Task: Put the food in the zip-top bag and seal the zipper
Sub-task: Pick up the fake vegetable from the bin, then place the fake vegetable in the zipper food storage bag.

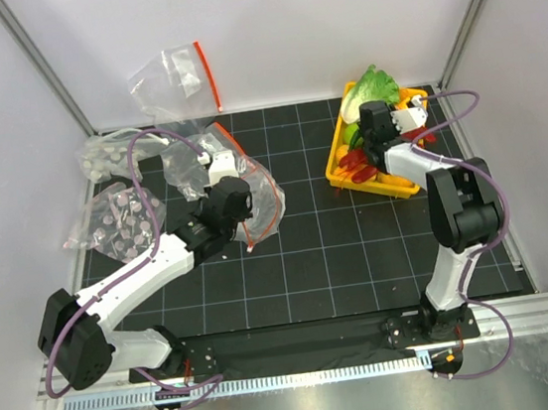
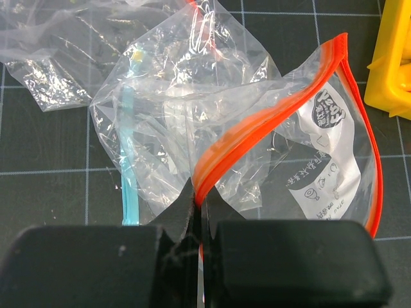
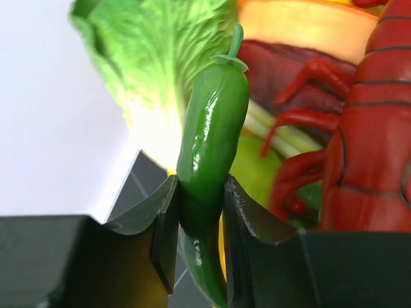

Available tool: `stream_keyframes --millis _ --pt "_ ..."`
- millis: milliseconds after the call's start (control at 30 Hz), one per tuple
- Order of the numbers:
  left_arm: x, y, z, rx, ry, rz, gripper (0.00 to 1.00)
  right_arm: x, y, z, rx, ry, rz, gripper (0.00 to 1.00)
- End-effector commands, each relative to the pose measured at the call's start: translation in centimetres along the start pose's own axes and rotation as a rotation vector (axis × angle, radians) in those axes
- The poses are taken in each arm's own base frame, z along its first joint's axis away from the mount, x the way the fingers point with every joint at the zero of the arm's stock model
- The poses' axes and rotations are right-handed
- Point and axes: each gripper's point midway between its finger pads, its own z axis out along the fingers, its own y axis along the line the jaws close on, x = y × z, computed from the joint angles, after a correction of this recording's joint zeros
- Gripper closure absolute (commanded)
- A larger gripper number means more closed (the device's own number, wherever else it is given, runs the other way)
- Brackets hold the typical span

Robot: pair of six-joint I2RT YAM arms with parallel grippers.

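The clear zip-top bag (image 1: 263, 194) lies crumpled at centre left, its mouth gaping in the left wrist view (image 2: 308, 160). My left gripper (image 2: 199, 205) is shut on its red-orange zipper (image 2: 257, 125) at one end. My right gripper (image 3: 200, 199) is shut on a green chili pepper (image 3: 212, 128) over the yellow tray (image 1: 392, 186). Behind the pepper are the lettuce (image 3: 154, 51), a round green fruit (image 3: 257, 173), a yellow-orange piece (image 3: 302, 29) and the red lobster (image 3: 366, 128). The lettuce (image 1: 374, 86) sticks out at the tray's far end.
Dotted pouches (image 1: 121, 219) lie at the left edge. Another clear bag with a red strip (image 1: 178, 77) lies beyond the mat. A crinkled bag with a blue strip (image 2: 128, 160) lies beside the held bag. The tray's corner (image 2: 392, 58) shows at right.
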Motion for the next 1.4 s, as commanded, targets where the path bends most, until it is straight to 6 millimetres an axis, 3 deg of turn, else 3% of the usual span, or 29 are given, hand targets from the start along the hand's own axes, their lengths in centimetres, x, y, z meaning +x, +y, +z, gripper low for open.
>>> stream_keyframes --millis 0,233,300,400,433,467,533,567,633,700,900,1100,1167,1367 --pt "-2.1 -0.3 -0.6 0.011 -0.064 -0.035 1.00 -3.7 4.7 -3.8 -0.134 -0.080 0.056 0.99" --pt "-2.2 -0.3 -0.9 0.019 -0.063 -0.036 1.00 -6.1 5.9 -9.0 -0.202 -0.199 0.014 0.99" --pt "-2.2 -0.2 -1.0 0.018 -0.065 -0.034 1.00 -5.8 6.3 -9.6 -0.252 -0.179 -0.021 0.99" --pt "-2.3 -0.4 -1.1 0.030 -0.064 -0.031 1.00 -3.4 9.9 -13.0 -0.537 -0.033 -0.118 0.99" --pt "-2.5 -0.4 -1.2 0.033 -0.066 -0.034 1.00 -2.4 9.5 -13.7 -0.574 -0.008 -0.169 0.99" --pt "-2.3 -0.6 -1.3 0.043 -0.056 -0.030 1.00 -2.0 10.5 -15.9 -0.657 0.014 -0.194 0.99" --pt "-2.7 -0.7 -1.6 0.053 -0.058 -0.034 1.00 -0.4 10.8 -19.0 -0.778 0.070 -0.250 0.99" --pt "-2.7 -0.7 -1.8 0.059 -0.056 -0.034 1.00 0.2 11.6 -21.9 -0.863 0.073 -0.291 0.99" --pt "-2.7 -0.7 -1.9 0.061 -0.054 -0.035 1.00 1.2 11.2 -25.1 -0.974 0.074 -0.322 0.99" --pt "-2.6 -0.7 -2.0 0.064 -0.046 -0.031 1.00 2.0 12.0 -29.8 -1.154 0.086 -0.354 0.99" --pt "-1.7 -1.7 -1.4 0.087 0.004 -0.009 1.00 6.8 10.2 -37.7 -1.501 0.216 -0.447 0.99" --pt "-1.2 -2.4 -1.0 0.105 0.040 0.002 1.00 9.7 10.0 -42.3 -1.641 0.270 -0.469 0.99" --pt "-1.0 -2.8 -1.1 0.127 0.053 -0.004 1.00 10.3 10.0 -42.5 -1.630 0.283 -0.449 0.99" --pt "-0.5 -4.8 -1.9 0.235 0.102 -0.042 1.00 9.4 10.4 -41.8 -1.535 0.241 -0.273 0.99"
